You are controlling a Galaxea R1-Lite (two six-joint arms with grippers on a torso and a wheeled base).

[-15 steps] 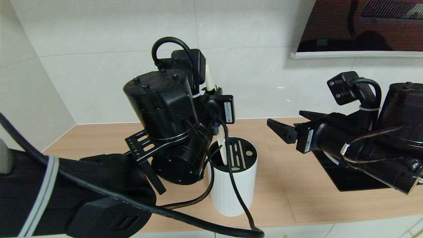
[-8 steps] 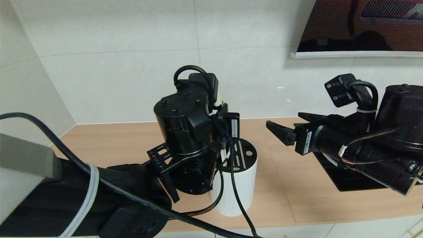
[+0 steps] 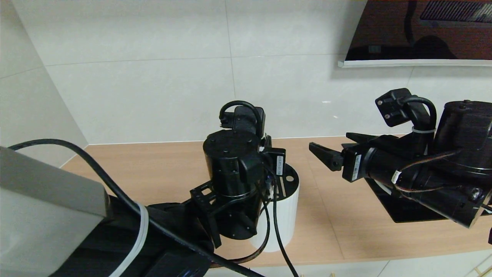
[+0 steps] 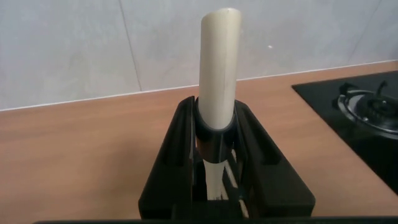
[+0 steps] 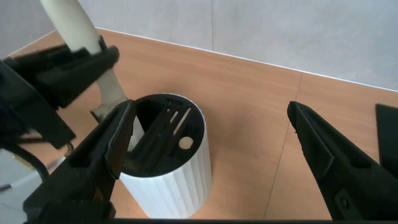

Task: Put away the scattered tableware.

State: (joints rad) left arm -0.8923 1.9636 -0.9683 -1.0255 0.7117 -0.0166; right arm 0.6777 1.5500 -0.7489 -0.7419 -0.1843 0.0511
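A cream-handled utensil (image 4: pixel 217 68) stands upright with my left gripper (image 4: pixel 214 115) shut on its lower handle. Its lower end dips into the dark opening of a white ribbed holder (image 3: pixel 285 219) with a black slotted top (image 3: pixel 289 179). In the right wrist view the same handle (image 5: pixel 69 25) tilts over the holder (image 5: pixel 168 186). My left arm hides most of the holder in the head view. My right gripper (image 3: pixel 333 151) hangs open to the holder's right, above the counter, with nothing between its fingers (image 5: pixel 118 146).
The holder stands on a wooden counter (image 3: pixel 134 165) near its front edge. A black cooktop (image 3: pixel 407 209) with a burner (image 4: pixel 367 109) lies to the right, partly under my right arm. A tiled wall runs behind, with a dark range hood (image 3: pixel 423 30) up right.
My left arm has come down and moved right over the holder, lowering the utensil into it; the cream handle is now hidden behind the wrist in the head view. The right arm has barely shifted.
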